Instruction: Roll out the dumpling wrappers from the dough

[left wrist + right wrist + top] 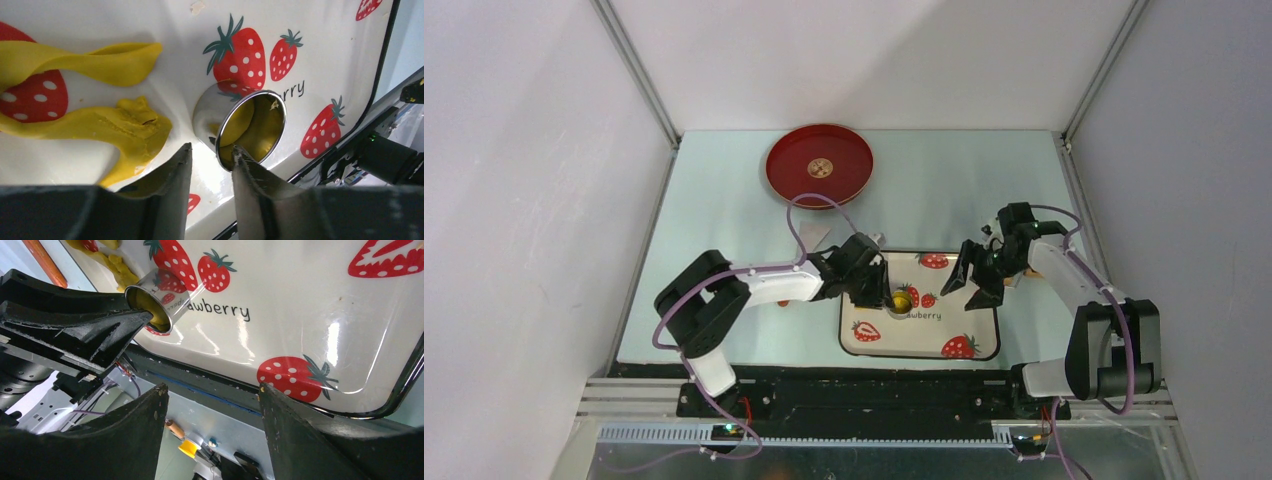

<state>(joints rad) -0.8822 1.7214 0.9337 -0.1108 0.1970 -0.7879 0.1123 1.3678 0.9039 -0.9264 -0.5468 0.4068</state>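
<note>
A strawberry-printed tray (pixel 924 335) sits at the near edge of the table (pixel 954 190), with a red round dish (pixel 844 160) well apart at the far side. On the tray's left part the left gripper (pixel 211 148) meets a shiny metal ring cutter (pixel 207 107) that stands upright, its open mouth facing up. One of the fingers (pixel 245 175) reaches to the cutter's rim and the other (pixel 177 175) stays outside it, a narrow gap between them; whether they actually pinch the wall cannot be told.

The yellow dough (pixel 135 132) lies on the tray just beside the cutter as torn, irregular strips. Their long axes run sideways across the left wrist view, from the picture's left edge toward the cutter. More dough fills the inside of the cutter.

The right gripper (pixel 212 389) hangs over the tray's near right rim, its fingers spread wide and holding nothing. Beyond the tray's left side, the right wrist view shows an orange rod (pixel 45 260).
</note>
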